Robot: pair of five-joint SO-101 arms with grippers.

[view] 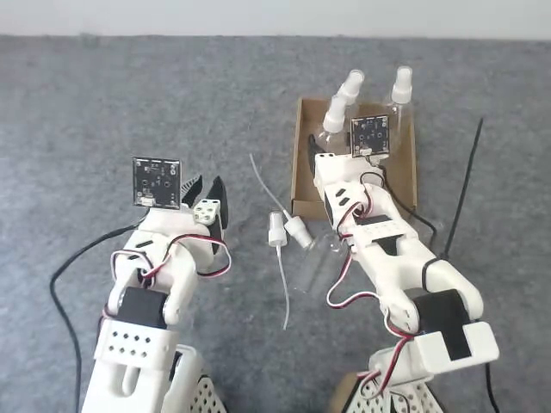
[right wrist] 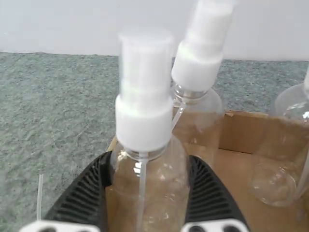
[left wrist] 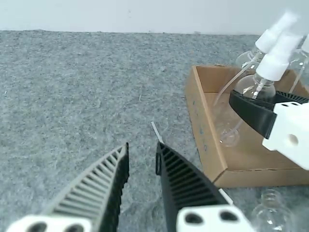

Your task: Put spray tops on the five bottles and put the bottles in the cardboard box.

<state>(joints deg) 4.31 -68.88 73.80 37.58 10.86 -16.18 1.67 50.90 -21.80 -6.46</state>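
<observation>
- Cardboard box is sitting on the table, directly ahead of the right arm.
- Held bottle is hanging upright, spray top uppermost, over the box's left side, so a straight lowering is looking sufficient.
- Right pincer is clamping that bottle's body.
- Left pincer is hanging slightly parted and empty, well left of the box.
- Loose bottle is lying between the 2 arms.
</observation>
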